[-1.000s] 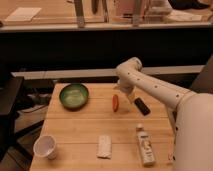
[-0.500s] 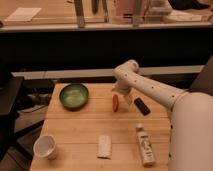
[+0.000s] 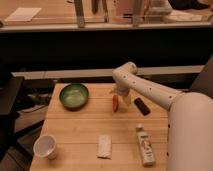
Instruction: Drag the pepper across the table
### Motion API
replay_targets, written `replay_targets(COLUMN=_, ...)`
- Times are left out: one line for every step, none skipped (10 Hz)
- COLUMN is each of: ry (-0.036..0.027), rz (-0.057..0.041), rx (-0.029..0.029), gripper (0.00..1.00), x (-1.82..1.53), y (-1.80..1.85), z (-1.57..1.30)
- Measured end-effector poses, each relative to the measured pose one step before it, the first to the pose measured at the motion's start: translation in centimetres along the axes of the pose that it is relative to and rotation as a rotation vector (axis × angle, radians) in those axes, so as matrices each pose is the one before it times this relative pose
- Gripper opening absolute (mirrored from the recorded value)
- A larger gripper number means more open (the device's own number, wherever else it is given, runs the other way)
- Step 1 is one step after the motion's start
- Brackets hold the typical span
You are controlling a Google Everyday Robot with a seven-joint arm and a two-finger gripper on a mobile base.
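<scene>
Camera view has the pepper, small and orange-red, lying on the table in the far half of the top, a little toward the 3 o'clock side of its middle, with its long axis running roughly from 12 to 6 o'clock. The gripper sits right at the pepper's 12 o'clock end, hovering above it and not touching it; the gripper stands wide open. The white arm runs off from there toward 4 o'clock. A black bar lies near the pepper at its 3 o'clock, apart from it. A green bowl stands at the pepper's 9 o'clock, near the far corner. Well apart from the pepper, a white packet lies at 6 o'clock, a pale bottle lies on its side at 5 o'clock, and a white paper cup stands upright at 8 o'clock by the near corner.
</scene>
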State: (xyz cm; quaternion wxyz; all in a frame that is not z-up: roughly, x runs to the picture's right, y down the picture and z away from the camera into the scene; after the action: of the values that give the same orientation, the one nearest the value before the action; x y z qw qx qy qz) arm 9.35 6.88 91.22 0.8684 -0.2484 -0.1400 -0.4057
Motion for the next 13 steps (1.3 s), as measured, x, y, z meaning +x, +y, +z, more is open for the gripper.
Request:
replay_targets(ry=-0.00325, rz=-0.00948, rx=-0.00103, gripper=0.8, x=-0.261, y=-0.244, z=0.171)
replay_targets(ry=-0.00287, rz=-0.01, rx=-0.00154, gripper=0.8, x=-0.184, y=-0.125, z=0.174)
replay_targets(ry=-0.00221, rz=-0.01005, rx=-0.00371, gripper=0.8, x=-0.137, y=-0.021, z=0.225)
replay_targets(ry=-0.00145, rz=-0.00491, rx=-0.00187, gripper=0.8, x=-0.077, y=-0.022, z=0.132)
replay_targets(ry=-0.00091, rz=-0.00596, rx=-0.00229, gripper=0.8, x=-0.047, y=-0.078, z=0.125)
replay_targets(ry=-0.00111, rz=-0.00711, rx=-0.00386, gripper=0.8, x=-0.061, y=-0.107, z=0.164)
replay_targets(ry=-0.00314, rz=-0.01153, rx=-0.00222, gripper=0.8, x=-0.189, y=-0.329, z=0.236)
replay_targets(ry=-0.00345, rz=-0.008, rx=-0.00193, gripper=0.8, x=-0.152, y=-0.174, z=0.256)
replay_targets(ry=-0.002, rz=-0.00765, rx=-0.00261, gripper=0.8, x=-0.078, y=-0.084, z=0.25)
replay_targets(ry=-0.00257, rz=-0.00324, rx=-0.00222, gripper=0.8, x=-0.068, y=0.008, z=0.176)
replay_targets(ry=-0.00131, rz=-0.00315, rx=-0.0012, gripper=0.8, x=-0.005, y=0.007, z=0.117)
replay_targets(ry=-0.00214, rz=-0.00287, rx=-0.00149, gripper=0.8, x=-0.008, y=0.019, z=0.138)
replay_targets(ry=-0.00414, rz=-0.00412, rx=-0.00173, gripper=0.8, x=-0.083, y=-0.024, z=0.191)
